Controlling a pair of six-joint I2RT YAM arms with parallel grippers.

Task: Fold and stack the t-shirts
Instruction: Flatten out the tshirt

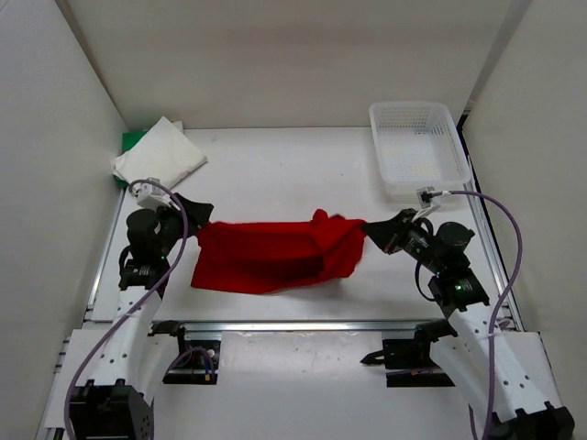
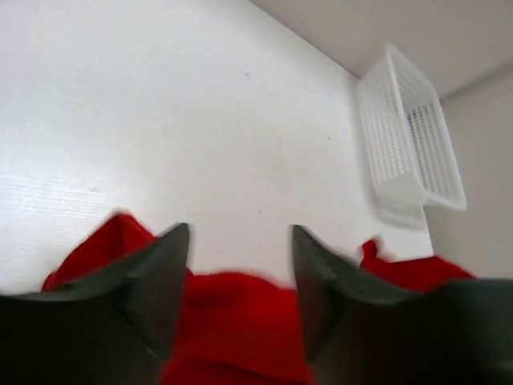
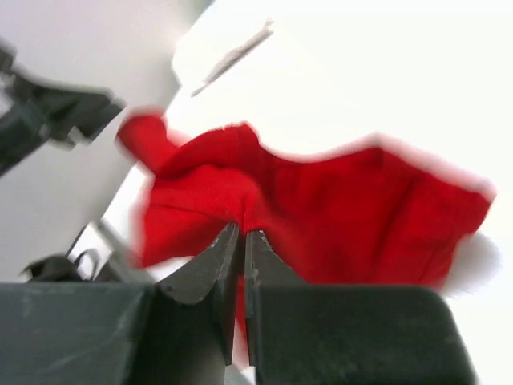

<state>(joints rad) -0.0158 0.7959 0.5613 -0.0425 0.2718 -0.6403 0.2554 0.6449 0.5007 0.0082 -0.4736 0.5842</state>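
The red t-shirt [image 1: 275,255] hangs spread in the air over the middle of the table, also in the left wrist view [image 2: 240,329] and the right wrist view [image 3: 337,208]. My left gripper [image 1: 200,216] is at its left edge; its jaws [image 2: 240,241] stand wide apart with red cloth lying between them. My right gripper [image 1: 371,229] is at the shirt's right edge, shut on a pinch of red cloth [image 3: 243,231]. The white t-shirt [image 1: 161,154] lies folded at the back left on top of the green t-shirt [image 1: 134,141], of which only a corner shows.
A white mesh basket [image 1: 417,147] stands at the back right, also seen in the left wrist view [image 2: 409,136]. White walls close in the table on the left, back and right. A metal rail [image 1: 303,324] runs along the near edge.
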